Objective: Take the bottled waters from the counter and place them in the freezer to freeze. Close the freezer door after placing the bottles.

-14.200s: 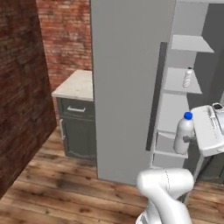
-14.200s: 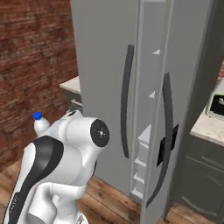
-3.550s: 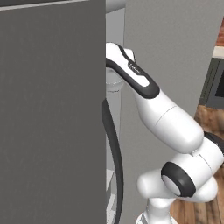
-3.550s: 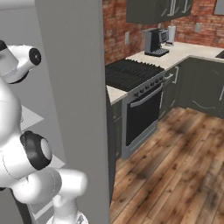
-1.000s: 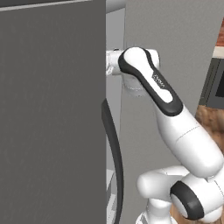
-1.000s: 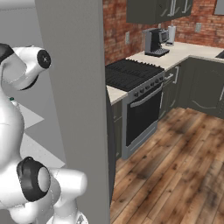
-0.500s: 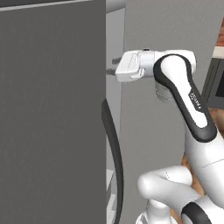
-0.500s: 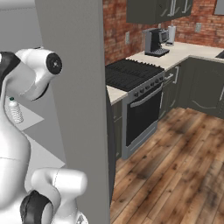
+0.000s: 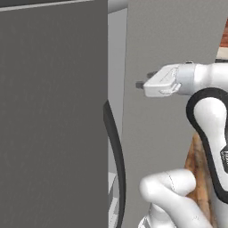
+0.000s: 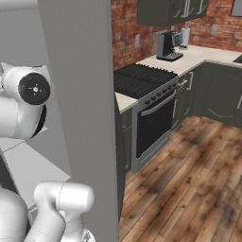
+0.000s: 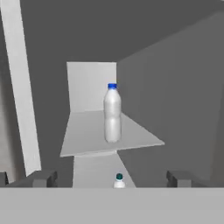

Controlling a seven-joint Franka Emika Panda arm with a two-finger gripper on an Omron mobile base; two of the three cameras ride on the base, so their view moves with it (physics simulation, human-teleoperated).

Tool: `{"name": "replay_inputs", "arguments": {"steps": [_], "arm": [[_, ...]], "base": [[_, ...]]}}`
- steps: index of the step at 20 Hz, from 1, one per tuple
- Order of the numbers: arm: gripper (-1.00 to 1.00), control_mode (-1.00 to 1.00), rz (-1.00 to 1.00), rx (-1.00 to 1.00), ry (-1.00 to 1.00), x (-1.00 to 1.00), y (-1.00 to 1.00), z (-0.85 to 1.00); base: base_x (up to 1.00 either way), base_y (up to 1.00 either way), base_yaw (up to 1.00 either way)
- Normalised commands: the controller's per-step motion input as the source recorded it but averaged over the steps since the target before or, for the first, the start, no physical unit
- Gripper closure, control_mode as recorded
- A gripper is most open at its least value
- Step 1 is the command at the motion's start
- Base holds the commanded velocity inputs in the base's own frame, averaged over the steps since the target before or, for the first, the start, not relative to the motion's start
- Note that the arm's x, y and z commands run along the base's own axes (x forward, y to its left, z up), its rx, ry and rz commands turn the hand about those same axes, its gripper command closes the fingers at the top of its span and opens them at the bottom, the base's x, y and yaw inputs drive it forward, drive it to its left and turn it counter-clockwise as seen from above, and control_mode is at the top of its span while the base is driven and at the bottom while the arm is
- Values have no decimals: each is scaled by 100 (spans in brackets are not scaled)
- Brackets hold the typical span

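Bottled water [image 11: 112, 113] upright on freezer shelf [image 11: 87, 131], second bottle [image 11: 118, 180] lower at 6 o'clock. Gripper [image 9: 141, 84] has backed out, jaws released, empty. Both bottles look placed; freezer door [image 9: 53, 116] not yet closed.

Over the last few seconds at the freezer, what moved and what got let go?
The arm has drawn back out of the freezer, so the claw now sits outside it, open and empty. One bottle stands released on the shelf, another bottle cap showing below. The base and the freezer door, still open, stayed put.
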Motion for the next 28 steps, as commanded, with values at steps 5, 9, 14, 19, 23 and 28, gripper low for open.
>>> {"name": "replay_inputs", "arguments": {"steps": [5, 9, 14, 19, 23, 28], "arm": [[-100, -100, -49, -22, 39, -31, -44, -8], [-100, -100, -48, -26, 40, -26, -46, -14], [-100, -100, -41, -24, 33, -25, -76, -36], [-100, -100, -27, -4, 14, -42, -48, -67], [-100, -100, -16, 0, 5, -38, -9, -70], [-100, -100, 0, 8, 0, -13, 14, -39]], "base": [[0, 0, 0], [0, 0, 0], [0, 0, 0], [0, 0, 0], [0, 0, 0], [0, 0, 0]]}}
